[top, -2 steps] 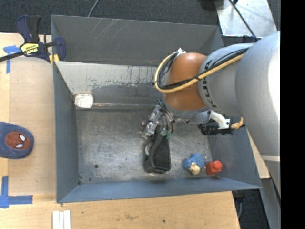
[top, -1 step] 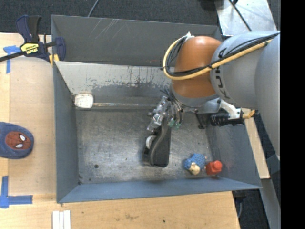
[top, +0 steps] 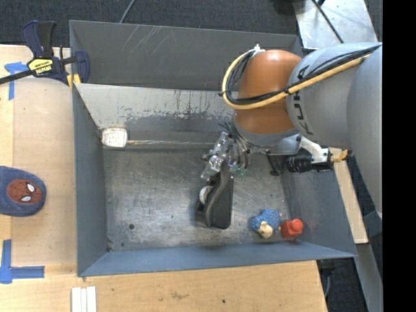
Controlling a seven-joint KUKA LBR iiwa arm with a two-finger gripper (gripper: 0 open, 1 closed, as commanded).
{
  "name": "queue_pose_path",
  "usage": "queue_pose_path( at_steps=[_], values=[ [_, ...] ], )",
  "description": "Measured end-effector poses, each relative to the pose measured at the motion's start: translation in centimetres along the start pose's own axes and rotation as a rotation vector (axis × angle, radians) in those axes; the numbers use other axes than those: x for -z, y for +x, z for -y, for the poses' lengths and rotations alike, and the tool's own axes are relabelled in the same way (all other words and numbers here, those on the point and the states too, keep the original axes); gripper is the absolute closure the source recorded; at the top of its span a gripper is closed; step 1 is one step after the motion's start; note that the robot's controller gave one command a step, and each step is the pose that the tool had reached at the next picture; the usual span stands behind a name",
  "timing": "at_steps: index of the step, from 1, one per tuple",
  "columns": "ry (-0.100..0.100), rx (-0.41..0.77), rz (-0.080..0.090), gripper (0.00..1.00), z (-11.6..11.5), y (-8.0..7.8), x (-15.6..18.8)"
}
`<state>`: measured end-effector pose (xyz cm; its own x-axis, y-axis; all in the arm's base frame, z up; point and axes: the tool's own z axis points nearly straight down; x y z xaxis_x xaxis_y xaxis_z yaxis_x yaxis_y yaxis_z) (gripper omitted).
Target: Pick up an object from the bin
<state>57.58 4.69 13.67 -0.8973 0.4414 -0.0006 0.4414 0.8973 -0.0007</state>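
My gripper (top: pixel 223 156) hangs below the arm's wrist over the middle of the bin, towards the back. Just in front of it a black elongated object (top: pixel 218 205) with a small white patch at its left side lies on the floor, its upper end close under the gripper. I cannot tell whether the two touch. To the right of the black object, near the front wall, lie a small blue toy with a pale yellowish face and, to its right, a separate red toy.
A small white squarish object (top: pixel 114 137) lies in the back left corner against the wall. The arm and its orange cover overhang the bin's right back part. The left half of the floor is bare metal.
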Motion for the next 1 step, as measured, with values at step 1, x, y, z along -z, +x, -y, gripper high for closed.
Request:
queue_pose_path(
  at_steps=[1],
  values=[
    [0.0, 0.001, 0.001, 1.0, 0.09, -0.02, 2.03]
  ],
)
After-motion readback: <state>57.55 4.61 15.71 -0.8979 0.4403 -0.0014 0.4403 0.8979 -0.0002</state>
